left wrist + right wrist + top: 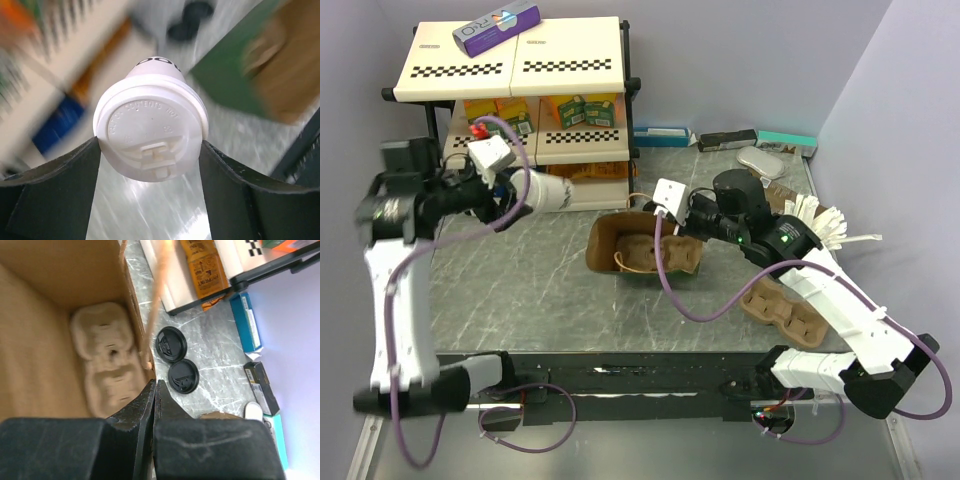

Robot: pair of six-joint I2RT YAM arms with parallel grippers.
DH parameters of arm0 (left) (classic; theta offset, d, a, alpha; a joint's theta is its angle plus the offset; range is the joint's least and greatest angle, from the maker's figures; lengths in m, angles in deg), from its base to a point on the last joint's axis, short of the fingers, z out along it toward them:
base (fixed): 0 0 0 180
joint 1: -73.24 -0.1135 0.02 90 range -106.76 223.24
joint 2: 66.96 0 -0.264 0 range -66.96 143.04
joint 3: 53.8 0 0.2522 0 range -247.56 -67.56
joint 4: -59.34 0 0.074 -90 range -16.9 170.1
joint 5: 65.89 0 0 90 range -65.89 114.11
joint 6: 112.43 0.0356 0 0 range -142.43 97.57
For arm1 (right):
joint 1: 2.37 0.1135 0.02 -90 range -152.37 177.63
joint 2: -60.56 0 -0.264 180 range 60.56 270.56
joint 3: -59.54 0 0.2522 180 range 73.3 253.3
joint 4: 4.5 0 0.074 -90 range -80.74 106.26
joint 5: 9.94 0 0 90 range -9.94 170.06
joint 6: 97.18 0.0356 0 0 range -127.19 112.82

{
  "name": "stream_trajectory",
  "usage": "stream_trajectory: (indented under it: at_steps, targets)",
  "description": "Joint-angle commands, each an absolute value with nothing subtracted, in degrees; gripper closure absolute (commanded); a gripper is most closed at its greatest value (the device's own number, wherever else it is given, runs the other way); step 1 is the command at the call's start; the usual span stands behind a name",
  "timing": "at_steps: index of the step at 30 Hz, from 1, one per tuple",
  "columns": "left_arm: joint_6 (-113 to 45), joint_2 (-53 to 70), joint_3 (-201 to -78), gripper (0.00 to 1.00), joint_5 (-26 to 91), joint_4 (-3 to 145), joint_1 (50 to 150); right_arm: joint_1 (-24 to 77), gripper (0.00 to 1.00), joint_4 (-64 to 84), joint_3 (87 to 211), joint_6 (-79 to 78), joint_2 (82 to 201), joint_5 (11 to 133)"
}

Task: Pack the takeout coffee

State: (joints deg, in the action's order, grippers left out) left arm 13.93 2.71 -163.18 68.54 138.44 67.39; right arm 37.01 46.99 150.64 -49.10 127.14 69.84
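The left jaws stand wide and grip a cup [150, 131] by its lid end, one on each side of the white lid's rim. The lid, with its raised sip tab, faces the wrist camera, and a bit of black print shows on the cup's wall. From above, the cup lies on its side in the air, its base pointing right, held by the left arm [395, 290] just in front of the lower tier of the shelf [510, 60]. It is clear of the surface [520, 290] and apart from the bag [610, 235], which is to its right. Everything behind the cup in the left wrist view is blurred.

The right jaws are closed on the rim of the brown paper bag, next to its tan handle [152, 315]. The bag's mouth is open, and a pulp tray [105, 360] sits inside at the bottom with its wells bare. Two black lids [171, 344] lie touching on the surface just outside the bag wall. A second tray [780, 310] rests on the surface under the right arm [840, 310], and a tumbler of white sticks [817, 222] stands behind that arm. Flat boxes [725, 140] line the back edge.
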Motion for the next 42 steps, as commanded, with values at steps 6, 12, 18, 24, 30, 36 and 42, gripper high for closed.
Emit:
stream_trajectory:
  at_steps: [6, 12, 18, 24, 30, 36, 42]
  targets:
    - [7.55, -0.78, -171.89, 0.99, 87.74, 132.79, 71.92, 36.74, 1.00, 44.77, 151.26, -47.09, 126.30, 74.26]
    - [7.10, -1.75, -167.59, 0.99, 85.64, 127.07, 79.99, 36.74, 1.00, 44.59, 151.70, -45.95, 126.56, 72.50]
    - [9.38, -0.08, -164.59, 0.99, 81.86, 124.78, 85.62, 36.74, 1.00, 44.68, 152.05, -45.51, 126.65, 72.15]
    - [12.90, 0.01, -164.68, 0.99, 78.88, 126.71, 87.92, 36.83, 1.00, 44.59, 151.87, -44.89, 126.74, 72.06]
    - [16.67, -0.69, -162.58, 0.99, 76.15, 129.43, 88.79, 36.74, 1.00, 43.63, 151.43, -44.63, 126.74, 72.59]
    - [23.79, 3.43, -164.06, 0.99, 70.96, 132.33, 93.36, 36.83, 1.00, 43.01, 153.28, -45.50, 127.70, 71.97]
    - [30.03, 7.57, -166.79, 0.99, 64.20, 132.78, 99.68, 37.45, 1.00, 42.66, 152.14, -46.65, 127.18, 72.32]
